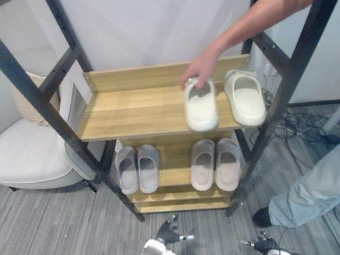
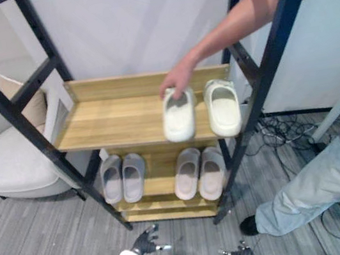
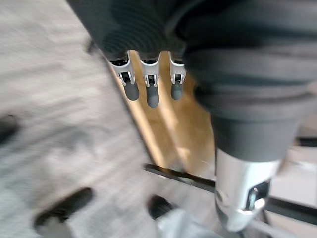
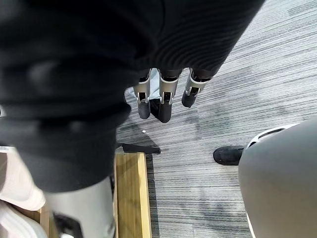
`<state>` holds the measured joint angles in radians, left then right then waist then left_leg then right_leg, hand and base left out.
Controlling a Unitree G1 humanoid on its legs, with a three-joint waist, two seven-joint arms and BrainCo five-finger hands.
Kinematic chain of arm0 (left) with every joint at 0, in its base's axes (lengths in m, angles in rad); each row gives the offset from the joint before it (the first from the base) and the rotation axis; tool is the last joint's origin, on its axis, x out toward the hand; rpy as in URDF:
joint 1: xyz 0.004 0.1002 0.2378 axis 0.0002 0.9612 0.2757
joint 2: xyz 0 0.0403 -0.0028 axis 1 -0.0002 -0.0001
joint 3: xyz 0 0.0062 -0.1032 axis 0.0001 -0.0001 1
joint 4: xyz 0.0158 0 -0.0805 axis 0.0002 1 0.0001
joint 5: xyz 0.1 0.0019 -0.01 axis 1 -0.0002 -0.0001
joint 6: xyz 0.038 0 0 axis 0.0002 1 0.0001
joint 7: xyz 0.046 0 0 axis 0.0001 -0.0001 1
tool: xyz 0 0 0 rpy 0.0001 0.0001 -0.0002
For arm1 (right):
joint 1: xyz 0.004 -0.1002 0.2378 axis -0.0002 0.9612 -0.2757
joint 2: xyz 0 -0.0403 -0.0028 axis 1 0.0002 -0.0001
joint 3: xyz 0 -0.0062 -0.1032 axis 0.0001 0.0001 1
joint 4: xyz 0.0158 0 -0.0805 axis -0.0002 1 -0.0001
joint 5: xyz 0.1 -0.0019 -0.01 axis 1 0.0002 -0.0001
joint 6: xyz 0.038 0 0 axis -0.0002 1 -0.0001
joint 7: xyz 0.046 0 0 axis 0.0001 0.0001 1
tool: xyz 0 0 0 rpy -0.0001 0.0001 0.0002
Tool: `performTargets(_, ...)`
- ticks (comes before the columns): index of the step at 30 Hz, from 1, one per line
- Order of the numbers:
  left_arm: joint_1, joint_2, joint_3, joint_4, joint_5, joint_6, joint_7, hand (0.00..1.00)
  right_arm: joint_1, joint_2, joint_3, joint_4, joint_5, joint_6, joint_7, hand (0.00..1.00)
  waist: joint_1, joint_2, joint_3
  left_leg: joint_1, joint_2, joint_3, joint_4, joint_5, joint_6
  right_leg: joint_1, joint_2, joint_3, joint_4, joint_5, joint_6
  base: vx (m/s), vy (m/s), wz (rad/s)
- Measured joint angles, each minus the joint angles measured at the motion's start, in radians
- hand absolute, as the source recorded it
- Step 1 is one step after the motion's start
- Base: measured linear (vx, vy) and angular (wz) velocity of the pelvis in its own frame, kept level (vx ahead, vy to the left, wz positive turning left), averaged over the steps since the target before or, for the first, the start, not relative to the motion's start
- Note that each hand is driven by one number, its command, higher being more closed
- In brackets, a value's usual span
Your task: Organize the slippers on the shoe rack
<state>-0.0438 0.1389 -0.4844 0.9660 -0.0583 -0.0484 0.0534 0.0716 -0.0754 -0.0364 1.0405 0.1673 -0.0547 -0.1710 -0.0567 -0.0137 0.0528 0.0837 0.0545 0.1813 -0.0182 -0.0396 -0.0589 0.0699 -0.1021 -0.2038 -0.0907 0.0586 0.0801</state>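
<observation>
Slipper (image 1: 201, 105), white, lies on the upper shelf (image 1: 128, 111) under a person's hand (image 1: 198, 70), apparently being staged for sorting, while left hand (image 1: 163, 235) and right hand (image 1: 270, 247) hang low, fingers (image 3: 152, 91) relaxed, empty.

An office-like test room staged as a home corner: grey striped carpet (image 1: 45, 238), plain white wall panel (image 1: 159, 19), a white padded armchair (image 1: 18, 151) with beige cushion (image 1: 27, 101) at 9 o'clock of the black-framed wooden shoe rack (image 1: 135, 110), and loose black cables (image 1: 296, 127) tangled at 3 o'clock.
</observation>
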Motion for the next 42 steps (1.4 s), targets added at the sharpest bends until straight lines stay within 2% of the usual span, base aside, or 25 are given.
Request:
performTargets(3,0.01,-0.01,0.061,0.066,0.043,0.015,0.029,0.0,-0.002,0.0,-0.001,0.004,0.0,-0.004,-0.002,0.0,0.002,-0.001,0.001,0.003,0.002,0.004,0.0,-0.001,-0.002,0.001,0.002,0.003,0.0,-0.001,-0.001,0.0,0.0,-0.04)
performTargets(9,0.033,-0.016,0.154,0.092,0.069,0.02,0.071,0.0,-0.013,0.008,-0.038,0.036,0.0,-0.005,-0.003,0.0,0.008,-0.002,0.001,0.009,0.012,0.01,0.0,-0.004,-0.007,0.003,0.012,0.015,0.001,-0.003,-0.008,0.01,-0.008,-0.03)
performTargets(16,0.049,-0.036,0.231,0.108,0.107,0.034,0.079,0.0,-0.013,0.014,-0.04,0.038,-0.008,-0.006,-0.003,0.0,0.009,-0.003,0.002,0.03,0.021,0.012,0.0,-0.012,-0.015,0.023,0.022,0.016,0.001,-0.009,-0.014,0.0,0.0,0.0)
performTargets(31,0.055,-0.041,0.227,0.108,0.136,0.033,0.08,0.0,-0.013,0.014,-0.042,0.04,-0.01,-0.006,-0.004,0.0,0.011,0.0,0.003,0.039,0.026,0.013,0.003,-0.016,-0.022,0.033,0.03,0.016,0.0,-0.013,-0.019,0.0,0.0,0.0)
performTargets(36,0.051,-0.04,0.162,0.105,0.136,0.023,0.08,0.0,-0.013,0.014,-0.041,0.04,-0.01,-0.008,-0.004,0.0,0.01,0.002,0.004,0.039,0.027,0.011,0.003,-0.018,-0.023,0.033,0.031,0.015,0.0,-0.018,-0.02,0.0,0.0,0.0)
performTargets(39,0.043,-0.037,0.043,0.053,0.135,0.016,0.077,0.0,-0.013,0.013,-0.037,0.039,-0.01,-0.015,-0.004,0.0,0.01,0.006,0.006,0.038,0.028,0.007,0.003,-0.019,-0.025,0.034,0.032,0.015,0.0,-0.021,-0.021,0.02,-0.004,0.04)
performTargets(41,0.038,-0.036,-0.085,-0.061,0.133,0.011,0.068,0.0,-0.013,0.013,-0.037,0.038,-0.009,-0.016,-0.003,0.0,0.01,0.011,0.008,0.036,0.032,0.004,0.003,-0.021,-0.027,0.034,0.033,0.013,0.001,-0.023,-0.023,0.01,-0.006,0.04)
performTargets(42,0.035,-0.035,-0.102,-0.085,0.131,0.01,0.063,0.0,-0.013,0.013,-0.036,0.037,-0.009,-0.017,-0.003,0.0,0.01,0.012,0.009,0.035,0.032,0.003,0.003,-0.021,-0.028,0.033,0.033,0.012,0.001,-0.024,-0.023,0.0,0.0,0.03)
